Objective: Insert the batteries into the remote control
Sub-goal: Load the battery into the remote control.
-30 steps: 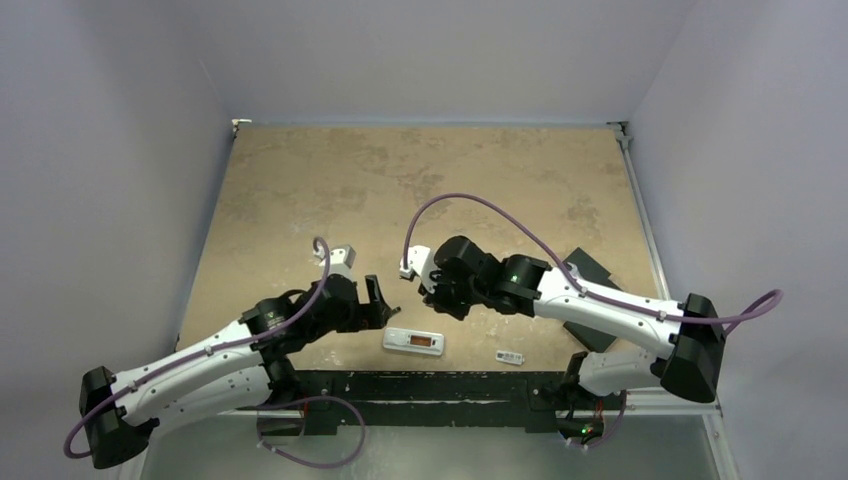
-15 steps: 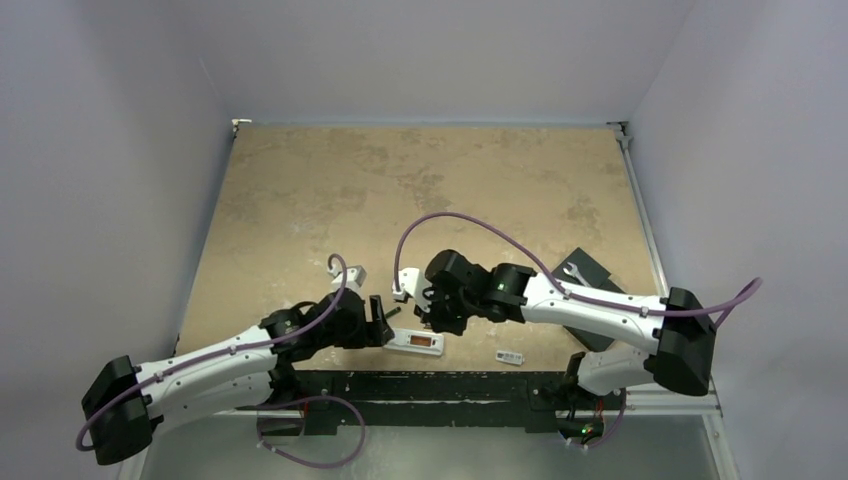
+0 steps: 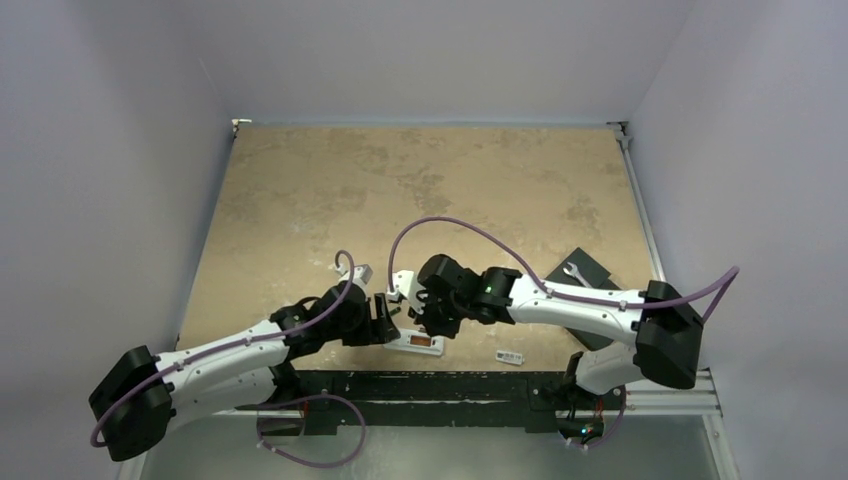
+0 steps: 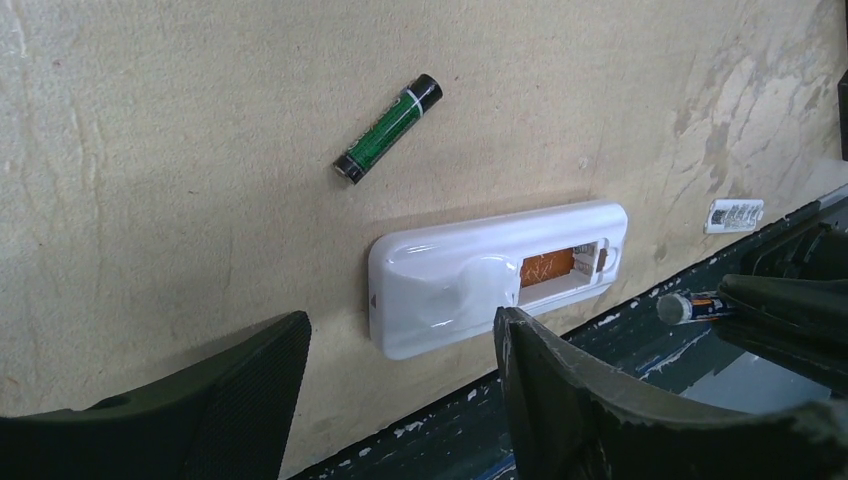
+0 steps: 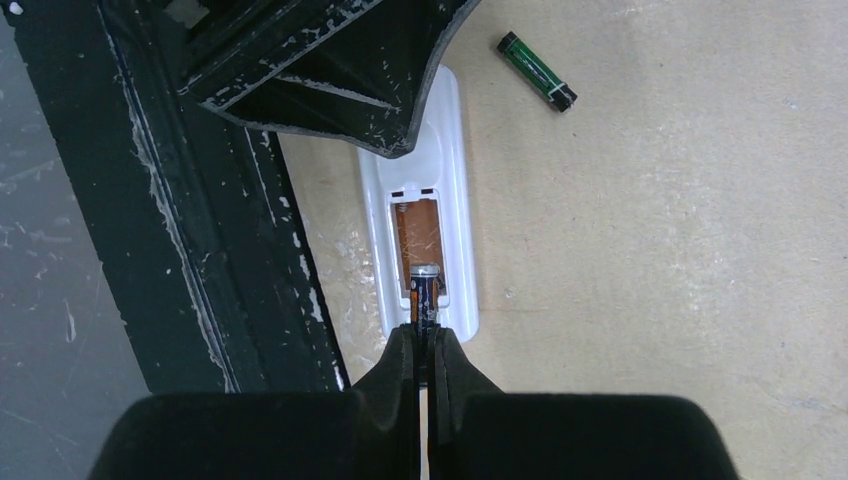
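The white remote control (image 4: 470, 280) lies back-up near the table's front edge, its compartment (image 5: 420, 235) open and orange inside. My right gripper (image 5: 425, 345) is shut on a blue battery (image 5: 425, 290) whose tip points toward the compartment's near end; they do not touch yet. A green-and-black battery (image 4: 388, 128) lies loose on the table beyond the remote. My left gripper (image 4: 400, 400) is open, its fingers (image 4: 250, 390) low at the remote's closed end, with nothing between them. From above, both grippers (image 3: 385, 322) (image 3: 432, 328) crowd over the remote (image 3: 415, 342).
A small white cover piece (image 3: 511, 356) lies right of the remote by the front edge. At the table's right side sits a black plate (image 3: 590, 270) with a wrench on it. A dark metal rail (image 5: 200, 230) runs along the front edge.
Both arms have come in and down over the remote. The left jaws have narrowed. The right gripper is bringing the blue battery toward the compartment.
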